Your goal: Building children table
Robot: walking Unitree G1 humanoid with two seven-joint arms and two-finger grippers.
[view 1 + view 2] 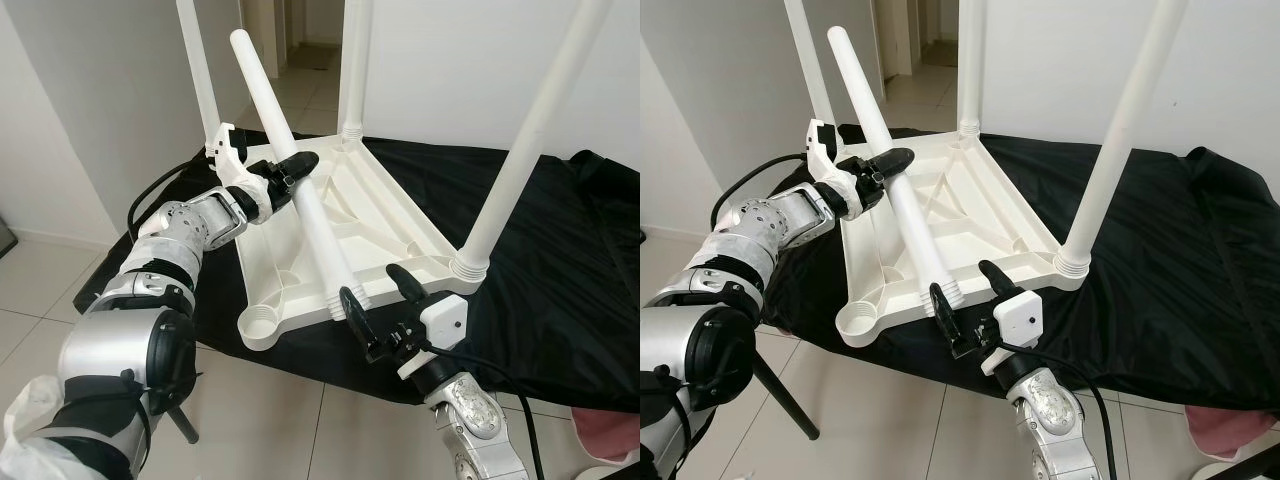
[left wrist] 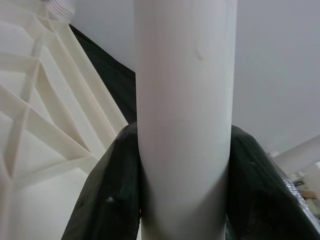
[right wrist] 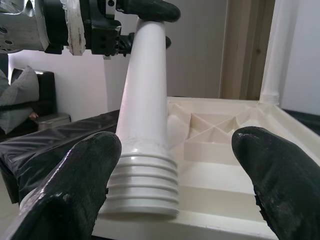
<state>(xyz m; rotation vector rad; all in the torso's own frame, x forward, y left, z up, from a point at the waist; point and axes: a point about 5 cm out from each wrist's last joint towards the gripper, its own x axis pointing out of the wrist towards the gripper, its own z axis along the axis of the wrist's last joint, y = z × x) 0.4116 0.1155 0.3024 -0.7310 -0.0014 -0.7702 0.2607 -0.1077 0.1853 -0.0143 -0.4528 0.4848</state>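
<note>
The left tool (image 1: 290,172) is clenched on a loose leg (image 1: 290,170) slanting over the upturned table (image 1: 350,215); the right tool (image 1: 380,295) is spread at its threaded end.

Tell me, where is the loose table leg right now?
The loose leg lies slanted across the upturned tabletop, gripped by the left gripper, its threaded end near the open right gripper.

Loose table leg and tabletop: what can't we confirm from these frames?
- Loose leg: whether its threaded end touches the tabletop; right gripper partly covers that end in the eye views.
- Empty corner socket: its inner thread is too small to see.
- Three mounted legs: tops cut off by the frame edge.
- Left gripper pads: contact faces hidden behind the leg.
</note>
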